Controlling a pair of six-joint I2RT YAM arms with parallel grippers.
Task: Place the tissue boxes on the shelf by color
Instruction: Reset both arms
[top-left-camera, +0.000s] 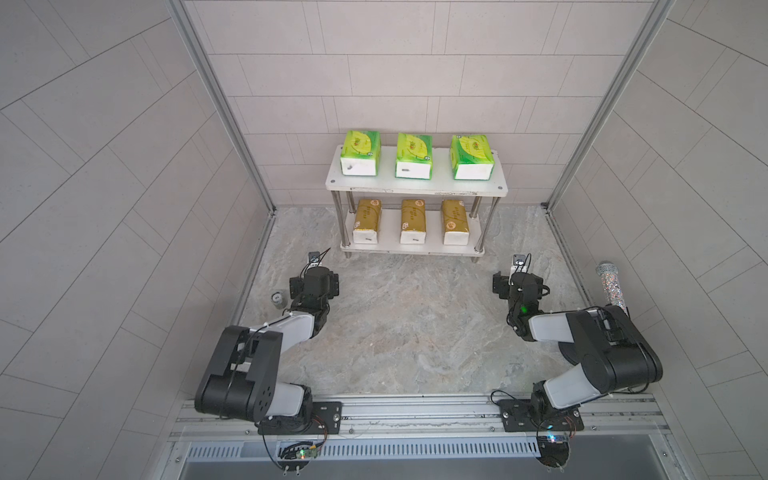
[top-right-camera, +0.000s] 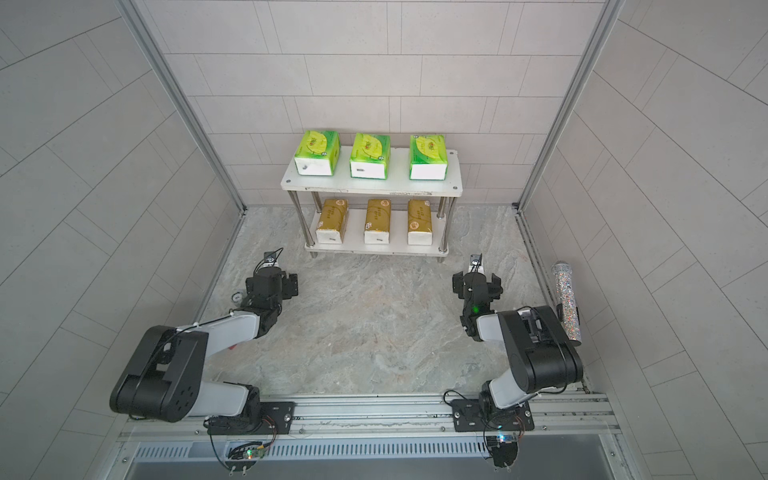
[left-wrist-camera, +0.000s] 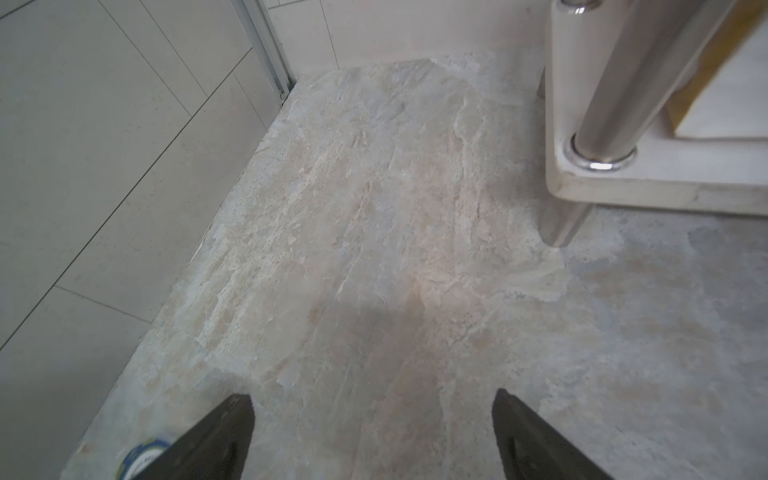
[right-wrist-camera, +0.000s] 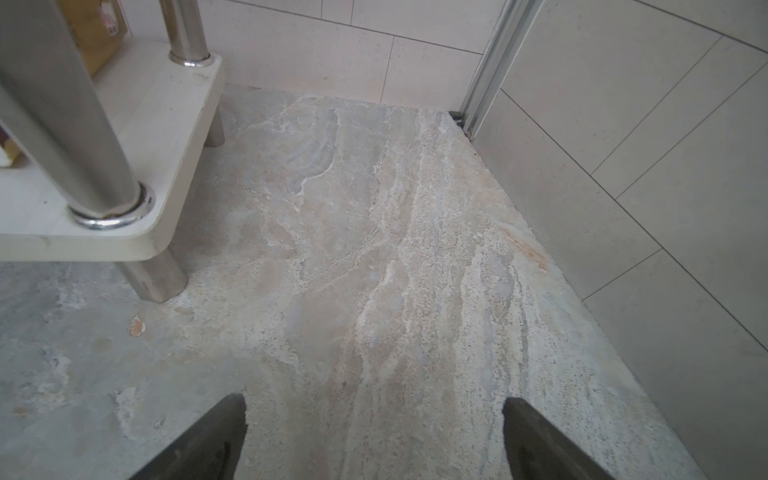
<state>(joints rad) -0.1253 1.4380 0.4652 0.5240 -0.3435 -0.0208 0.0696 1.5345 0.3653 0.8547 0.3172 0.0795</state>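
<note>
The left claw (left-wrist-camera: 372, 401) and right claw (right-wrist-camera: 374, 403) both hang wide open and empty over the table (top-left-camera: 407, 324), and ahead of them, between the two, stands the shelf (top-left-camera: 417, 189), with three green tissue boxes (top-left-camera: 413, 156) on its upper board and three gold tissue boxes (top-left-camera: 412, 220) on its lower.

Green boxes (top-left-camera: 413, 156) upper shelf (top-left-camera: 417, 188) – gold (top-left-camera: 412, 227) lower

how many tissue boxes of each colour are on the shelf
green tissue boxes: 3
gold-brown tissue boxes: 3
total on the shelf: 6
</note>
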